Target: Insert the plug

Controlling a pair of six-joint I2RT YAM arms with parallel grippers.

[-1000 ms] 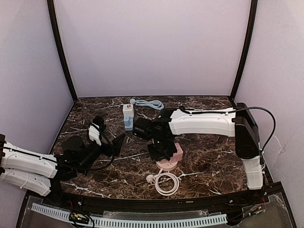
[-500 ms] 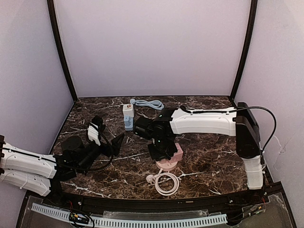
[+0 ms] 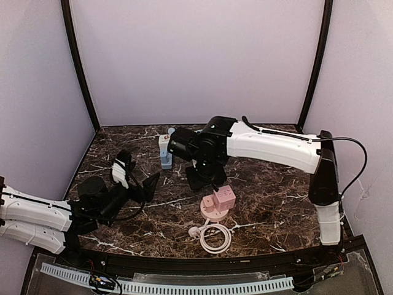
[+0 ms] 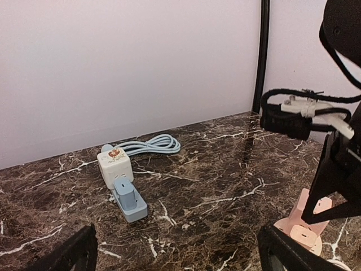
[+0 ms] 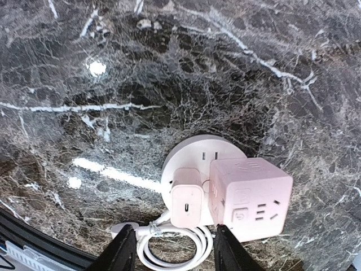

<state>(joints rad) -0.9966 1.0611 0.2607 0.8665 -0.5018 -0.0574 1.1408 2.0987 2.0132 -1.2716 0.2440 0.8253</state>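
While the right gripper (image 5: 174, 251) hovers above the round pale-pink socket base (image 5: 197, 149), its jaws stand apart.
Pink rectangular plug (image 5: 186, 197) sits on that base beside a pink plastic cube (image 5: 250, 195); left gripper (image 3: 138, 178), well left, gapes wide.

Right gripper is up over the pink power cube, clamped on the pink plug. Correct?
No. The right gripper is over the pink power cube, but not clamped on the pink plug: its fingers stand apart with nothing between them, and the plug sits on the round base beside the cube. The right wrist view shows it.
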